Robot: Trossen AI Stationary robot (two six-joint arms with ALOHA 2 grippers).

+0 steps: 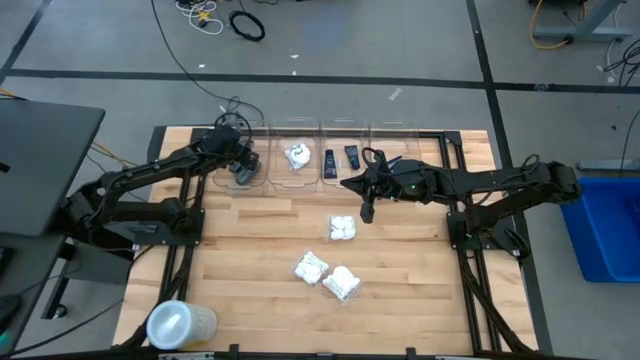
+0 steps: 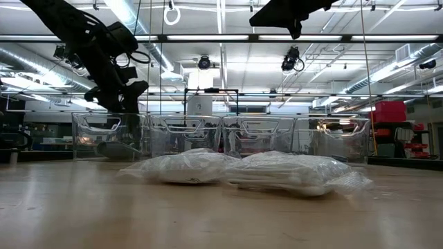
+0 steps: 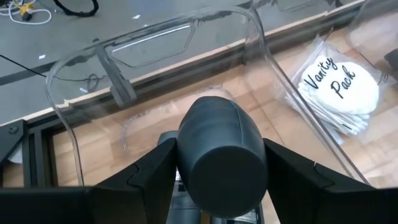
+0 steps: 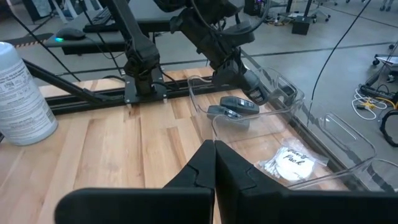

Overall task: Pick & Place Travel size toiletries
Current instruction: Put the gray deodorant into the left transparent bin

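Note:
My left gripper (image 1: 243,170) is at the far-left clear bin (image 3: 261,50), shut on a dark grey oval case (image 3: 221,149). In the right wrist view two more dark oval shapes show low in that bin. A white "Vanity Pack" packet (image 3: 339,90) lies in the neighbouring bin, and two black tubes (image 1: 330,160) lie in the bin after that. Three white packets (image 1: 342,228) (image 1: 311,267) (image 1: 342,283) lie flat on the table's middle. My right gripper (image 1: 367,212) hangs shut and empty above the table, near the closest packet. My left gripper pinches the dark grey case by its two long sides (image 3: 186,158), one finger (image 3: 143,180) on either side. The fingers slant down from the near left and lie along the case. The case is at the bin's opening; I cannot tell whether it touches the floor.
Several clear bins (image 2: 187,135) stand in a row along the table's far edge. A large translucent round container (image 1: 180,325) lies at the near left corner. The near half of the wooden table (image 1: 420,290) around the packets is bare.

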